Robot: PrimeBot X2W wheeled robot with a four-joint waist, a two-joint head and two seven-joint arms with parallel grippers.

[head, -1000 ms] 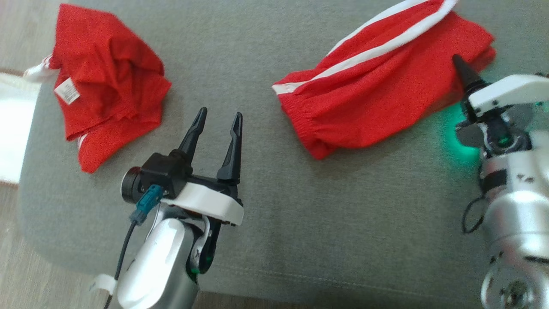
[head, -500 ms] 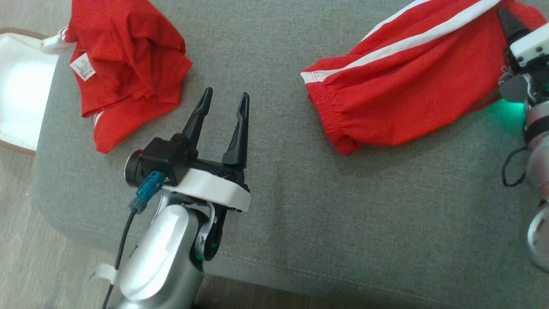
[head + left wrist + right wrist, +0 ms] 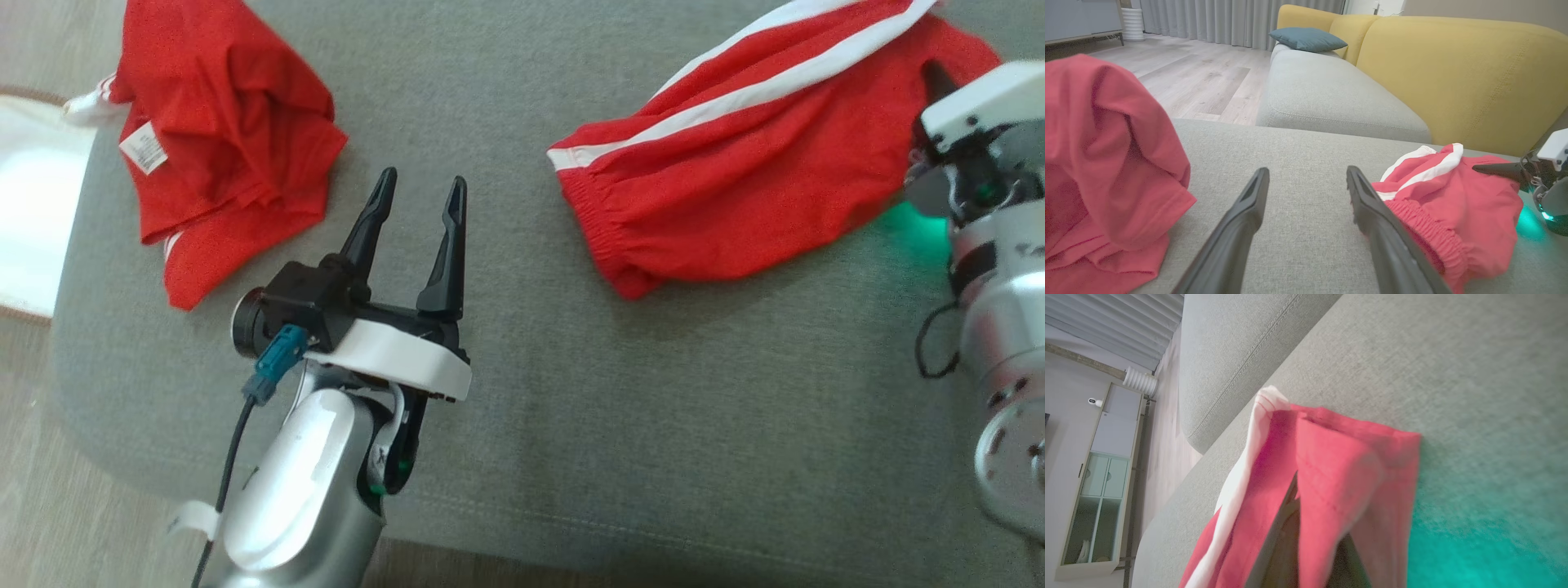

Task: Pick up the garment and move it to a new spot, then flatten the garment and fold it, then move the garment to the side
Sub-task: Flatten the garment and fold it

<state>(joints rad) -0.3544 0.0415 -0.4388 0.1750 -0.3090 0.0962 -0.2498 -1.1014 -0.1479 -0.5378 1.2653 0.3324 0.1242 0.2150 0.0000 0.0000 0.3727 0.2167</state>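
Red shorts [image 3: 718,188], edge pinched in right pincer [image 3: 937,82], left pincer [image 3: 416,192] wide, well apart

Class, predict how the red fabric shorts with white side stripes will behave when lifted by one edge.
The red fabric shorts with white side stripes look floppy: creased and folded, they will probably sag. Thin cloth suggests they are light. The gathered waistband may bunch rather than stay flat.

A grey fabric sofa seat [image 3: 653,425] is viewed from overhead; red white-striped shorts [image 3: 718,188] are shared by both low, close wrist views.
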